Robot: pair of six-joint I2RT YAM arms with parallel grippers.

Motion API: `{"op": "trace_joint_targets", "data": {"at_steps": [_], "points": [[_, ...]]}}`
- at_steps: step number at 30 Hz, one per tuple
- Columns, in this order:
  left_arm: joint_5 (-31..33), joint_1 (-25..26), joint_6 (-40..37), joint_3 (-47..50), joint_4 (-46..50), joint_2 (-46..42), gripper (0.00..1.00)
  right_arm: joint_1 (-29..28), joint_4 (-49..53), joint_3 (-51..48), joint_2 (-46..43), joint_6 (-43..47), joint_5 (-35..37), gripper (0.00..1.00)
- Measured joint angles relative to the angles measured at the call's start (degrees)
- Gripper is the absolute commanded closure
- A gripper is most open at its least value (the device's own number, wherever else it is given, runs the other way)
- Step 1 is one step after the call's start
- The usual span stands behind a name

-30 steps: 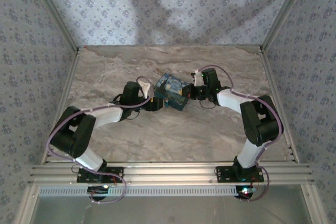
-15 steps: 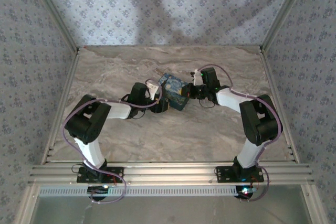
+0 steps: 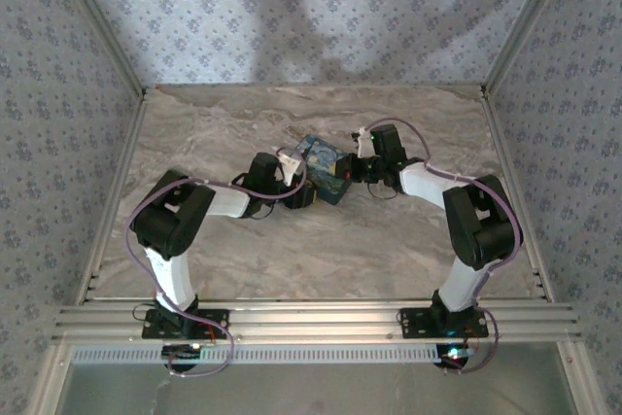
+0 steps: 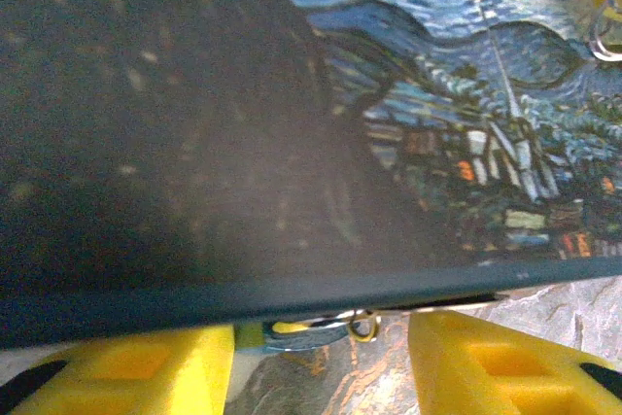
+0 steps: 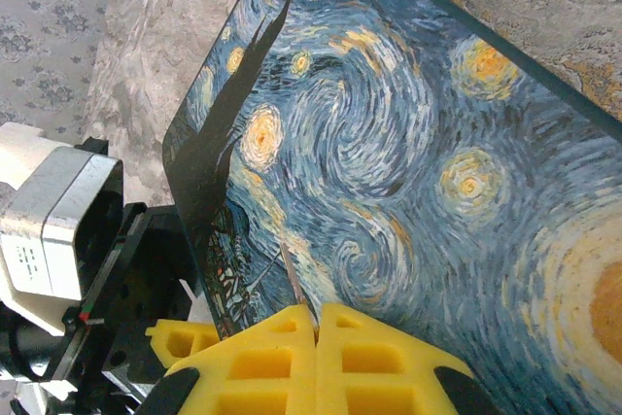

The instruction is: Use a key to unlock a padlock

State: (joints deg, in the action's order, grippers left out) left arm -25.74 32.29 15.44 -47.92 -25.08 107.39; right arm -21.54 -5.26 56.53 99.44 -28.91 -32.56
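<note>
What I take for the padlock [image 4: 362, 326] is a tiny brass-coloured bit with a small loop, peeping out under the lower edge of the painted box [image 4: 437, 143], which sits mid-worktop [image 3: 292, 250] between my two arms. I judge it light, hard and slick, and likely to swing on its shackle. I'd pinch its body across the flat sides and leave the keyhole end free. My left pincer [image 4: 321, 342] is close up against the box, its yellow fingers [image 4: 496, 366] standing apart with nothing clamped, the brass bit just beyond the gap. My right pincer [image 5: 316, 323], at the box's opposite face, is pressed fully together; whether a key is nipped in it I cannot tell.
</note>
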Motion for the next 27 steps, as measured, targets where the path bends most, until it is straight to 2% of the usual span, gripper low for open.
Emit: {"op": "trace_joint_targets", "data": {"at_steps": [27], "points": [[2.0,1.3,1.4,-2.1,2.6,0.4,0.74,-1.0,0.1,0.1,0.0,0.0,0.3,1.00]]}}
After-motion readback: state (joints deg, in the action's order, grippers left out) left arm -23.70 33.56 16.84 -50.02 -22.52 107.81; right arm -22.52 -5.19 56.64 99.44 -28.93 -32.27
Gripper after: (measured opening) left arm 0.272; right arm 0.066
